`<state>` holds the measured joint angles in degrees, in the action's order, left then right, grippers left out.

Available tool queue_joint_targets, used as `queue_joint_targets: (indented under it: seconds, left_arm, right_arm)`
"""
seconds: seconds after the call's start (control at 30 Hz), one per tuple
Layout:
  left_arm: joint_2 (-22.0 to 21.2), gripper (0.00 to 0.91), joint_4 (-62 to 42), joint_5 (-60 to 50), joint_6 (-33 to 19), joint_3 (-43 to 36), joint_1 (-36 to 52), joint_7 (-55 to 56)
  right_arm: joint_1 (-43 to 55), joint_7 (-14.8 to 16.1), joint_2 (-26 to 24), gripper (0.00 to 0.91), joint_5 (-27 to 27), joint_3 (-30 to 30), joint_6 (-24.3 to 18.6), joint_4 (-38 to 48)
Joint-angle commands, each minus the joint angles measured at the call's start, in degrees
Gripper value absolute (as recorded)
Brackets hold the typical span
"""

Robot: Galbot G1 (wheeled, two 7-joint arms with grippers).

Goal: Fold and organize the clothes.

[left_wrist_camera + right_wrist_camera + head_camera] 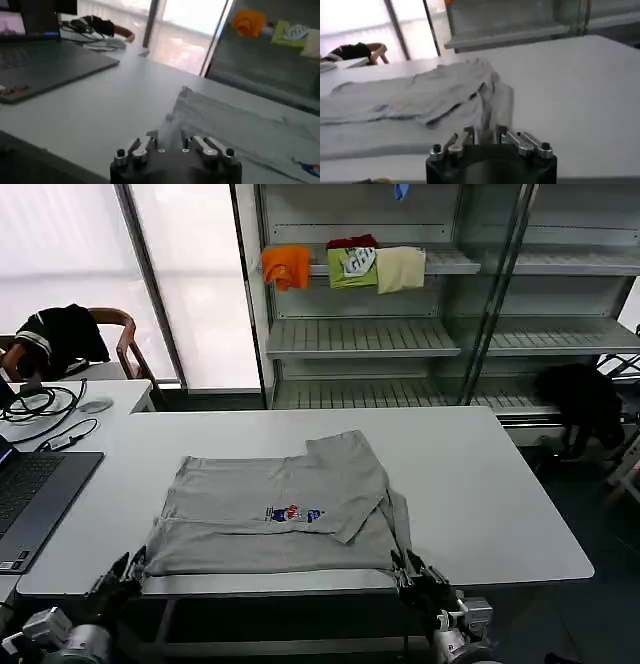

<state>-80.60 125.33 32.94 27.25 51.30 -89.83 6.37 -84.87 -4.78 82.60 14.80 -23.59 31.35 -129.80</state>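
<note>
T-shirt (275,509): one, light grey soft cotton, partly folded, wrinkled, small multicoloured chest print, lying mid-table (500,504).
Left pincer (122,576): spread, at near-left hem corner, off the table edge.
Right pincer (415,574): spread, at near-right hem corner.
Hidden: neck area folded under.

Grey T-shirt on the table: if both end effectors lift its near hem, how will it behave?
Likely floppy: the grey T-shirt lies in soft creases, so the middle should sag. Its folded-over sleeve may fall open. It looks thin, probably light, and could slide on the smooth table.
</note>
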Motion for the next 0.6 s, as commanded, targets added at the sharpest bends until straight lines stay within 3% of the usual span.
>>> queue_joint_targets:
  seconds: [0.03,0.3,0.43,0.6]
  left_arm:
    - [1.74,0.907,1.21,-6.59,-3.72,0.51,4.93,-1.98]
    - [10.97,0.907,-15.50,-3.25,5.82,-6.61,27.34,-10.58]
    - [14.76,0.907,-24.91,-3.60,5.85,-12.33,35.81,-10.95]
    - [16.68,0.907,-37.57,-8.39,5.79,-16.97,43.56,-13.15]
  right_arm:
    - [16.74,1.37,3.84,0.907,-2.88,0.54,0.60,4.62]
    - [41.73,4.96,6.95,0.907,-7.05,2.98,1.86,32.53]
    - [49.23,7.43,9.91,0.907,-13.65,2.94,1.82,46.29]
    - [56.30,8.10,12.40,0.907,-15.53,0.19,-0.40,59.12]
